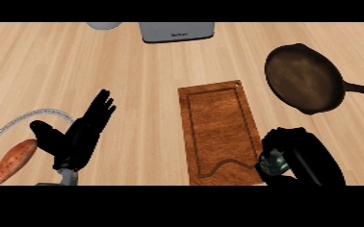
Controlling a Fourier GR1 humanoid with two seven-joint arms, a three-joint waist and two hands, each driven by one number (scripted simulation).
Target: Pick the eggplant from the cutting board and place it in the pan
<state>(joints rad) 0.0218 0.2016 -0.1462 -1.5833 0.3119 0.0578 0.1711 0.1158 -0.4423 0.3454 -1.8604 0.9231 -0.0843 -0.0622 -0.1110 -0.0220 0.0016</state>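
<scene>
The wooden cutting board (pixel 220 130) lies in the middle of the counter with nothing on its top. At its lower right corner my right hand (pixel 309 156) is curled round a dark rounded thing with a grey-green end, which looks like the eggplant (pixel 271 162); most of it is hidden by the fingers. The dark pan (pixel 302 77) sits at the upper right, empty, its handle pointing right. My left hand (pixel 82 134) rests open at the lower left, fingers up, away from the board.
An orange-red vegetable (pixel 16 158) lies on a pale-rimmed plate (pixel 43 111) at the left edge, beside my left hand. A grey appliance (pixel 176 31) and a pale round object (pixel 104 25) stand at the back edge.
</scene>
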